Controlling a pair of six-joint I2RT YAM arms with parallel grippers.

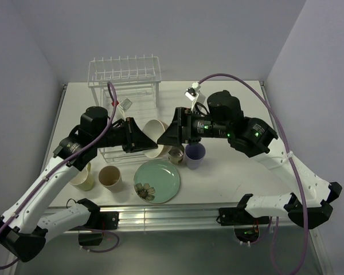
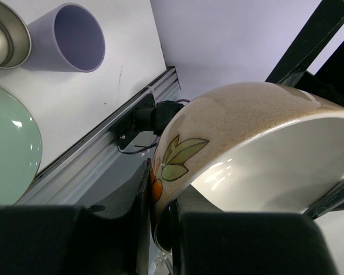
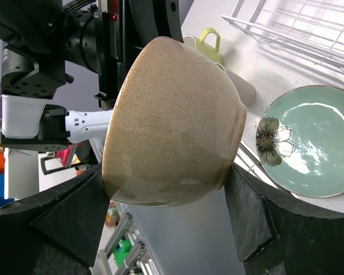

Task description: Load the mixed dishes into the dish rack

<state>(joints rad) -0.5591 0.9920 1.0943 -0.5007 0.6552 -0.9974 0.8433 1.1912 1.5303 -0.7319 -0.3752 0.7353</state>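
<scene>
Cream bowl (image 1: 156, 136) hangs above the bench (image 1: 229, 175), just in front of the dish rack (image 1: 125, 71), clamped at its rim by the left end effector (image 1: 142, 139). Opposite, the right end effector (image 1: 169, 134) straddles its body; whether it grips, I cannot tell.

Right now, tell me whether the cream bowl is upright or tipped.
Tipped on its side: the cream bowl opens sideways, rim pinched in the left gripper.
</scene>
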